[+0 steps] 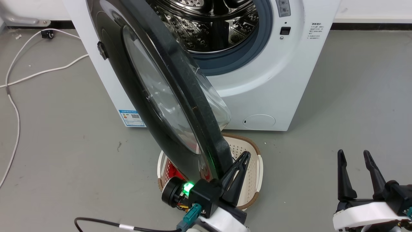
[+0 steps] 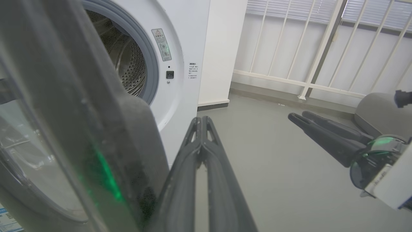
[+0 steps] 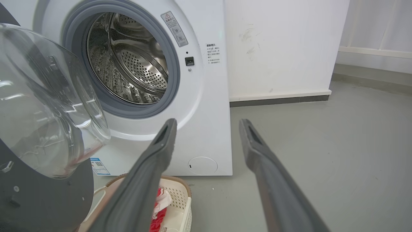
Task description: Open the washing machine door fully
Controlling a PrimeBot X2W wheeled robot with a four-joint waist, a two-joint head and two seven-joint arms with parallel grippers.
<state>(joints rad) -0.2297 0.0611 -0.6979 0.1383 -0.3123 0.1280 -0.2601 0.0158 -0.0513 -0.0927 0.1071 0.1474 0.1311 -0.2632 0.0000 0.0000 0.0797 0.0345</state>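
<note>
Grey floor (image 1: 64,145) spreads beneath the washing machine (image 1: 267,90), white wall (image 3: 283,48) behind; left claw (image 1: 246,155) pinched together, right claw (image 1: 353,153) apart.

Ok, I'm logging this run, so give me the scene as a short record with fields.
door: washing machine door partly open, edge-on to the head camera
machine: washing machine, steel drum exposed
left gripper: shut, beside the door's lower rim; contact unclear
right gripper: open, holding nothing, apart from the door
floor: cream basket with red cloth, below the door; white cable
</note>
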